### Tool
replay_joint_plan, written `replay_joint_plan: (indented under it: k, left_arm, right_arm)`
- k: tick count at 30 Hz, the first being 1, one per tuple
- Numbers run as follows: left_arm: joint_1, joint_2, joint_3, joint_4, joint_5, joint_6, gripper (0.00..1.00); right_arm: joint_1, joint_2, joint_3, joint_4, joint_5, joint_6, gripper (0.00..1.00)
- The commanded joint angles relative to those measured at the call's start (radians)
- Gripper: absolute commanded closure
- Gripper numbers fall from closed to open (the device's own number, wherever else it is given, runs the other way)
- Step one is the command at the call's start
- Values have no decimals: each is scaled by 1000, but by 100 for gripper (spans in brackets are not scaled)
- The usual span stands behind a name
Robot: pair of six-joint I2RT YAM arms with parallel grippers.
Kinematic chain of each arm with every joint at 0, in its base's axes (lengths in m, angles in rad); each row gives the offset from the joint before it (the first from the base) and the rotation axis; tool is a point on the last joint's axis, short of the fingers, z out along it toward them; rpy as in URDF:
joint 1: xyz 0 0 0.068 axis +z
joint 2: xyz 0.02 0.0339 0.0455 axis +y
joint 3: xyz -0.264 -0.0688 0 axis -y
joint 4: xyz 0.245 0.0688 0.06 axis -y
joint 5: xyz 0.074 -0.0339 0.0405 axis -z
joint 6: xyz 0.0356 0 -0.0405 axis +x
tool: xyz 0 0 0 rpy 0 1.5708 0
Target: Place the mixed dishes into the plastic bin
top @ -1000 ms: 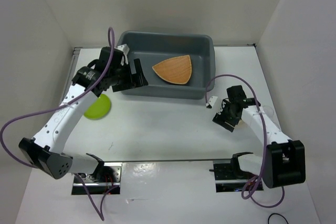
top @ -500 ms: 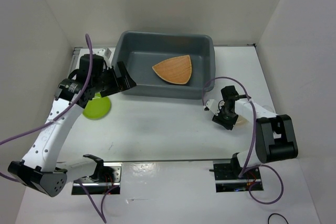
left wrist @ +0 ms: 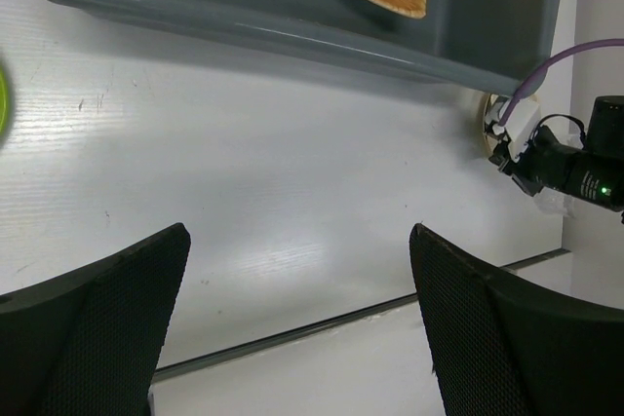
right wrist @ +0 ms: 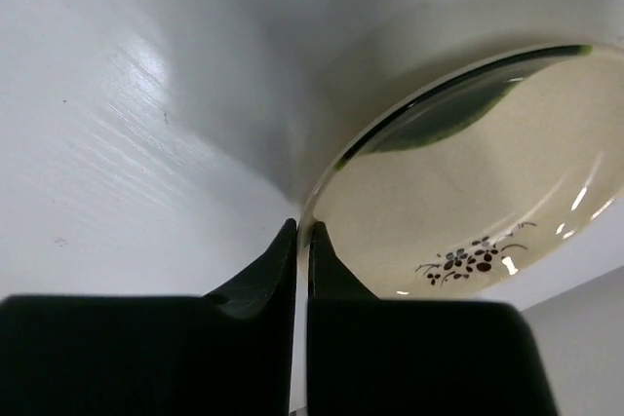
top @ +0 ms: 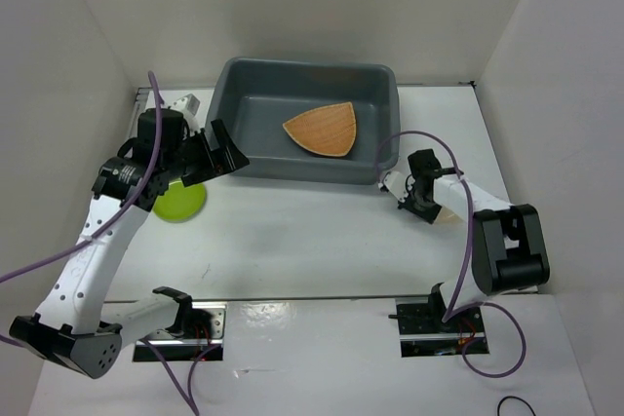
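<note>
Since a second ago the left gripper (top: 222,149) has pulled back off the bin, jaws spread and empty. Right gripper (right wrist: 301,241) pinches the small cream round dish's (right wrist: 468,211) rim, right of the large dark grey plastic bin (top: 375,85), which holds the tan woven rounded-triangle plate (top: 323,130), tip pointing left.

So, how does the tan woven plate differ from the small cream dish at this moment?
The tan woven plate is a rounded triangle and lies inside the grey bin; the small cream dish is round, glossy with dark flower marks, and is held tilted off the table. The right gripper has its fingers almost shut at the dish's rim; nothing touches the plate.
</note>
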Motion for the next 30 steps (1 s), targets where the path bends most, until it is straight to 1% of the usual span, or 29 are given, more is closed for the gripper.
replay_joint_plan:
  k: [1,2,5,8,13,19,21,23,24,26,27,29,30]
  left_arm:
    - [7,-32,-10,23,27,0,0]
    - [7,-32,-10,23,27,0,0]
    - [7,-41,-10,32,36,-9,0]
    - [7,-41,-10,41,47,-9,0]
    - [7,-50,-10,50,66,-19,0]
    - [7,-50,-10,59,75,-19,0]
    - [7,-50,-10,59,75,-19,0]
    - [7,-50,-10,59,75,-19,0]
    - [7,-50,-10,59,75,-19,0]
    - [7,-60,-10,59,75,-19,0]
    - [7,-60,-10,59,75,-28,0]
    - [7,-60,-19,59,75,-28,0]
    - [7,-60,-19,59,75,-28,0]
  right_arm:
    - [6,-40,49,-52,-63,60,100]
    - [15,-99,61,-66,-80,60,100]
    - [25,-212,116,-144,-102,70,100]
    - [34,-298,194,-228,-112,84,100]
    - [43,-398,276,-316,-111,104,100]
    - [43,-468,288,-341,-70,113,100]
    - [43,-505,317,-315,-70,126,100]
    - [54,-505,368,-305,-70,147,100]
    - [84,-481,436,-305,-70,156,100]
    - [109,-438,512,-319,-70,166,100]
    - [133,-383,585,-328,-70,179,100]
    - [166,-323,653,-328,-60,190,100]
    - [187,-260,711,-316,-41,201,100]
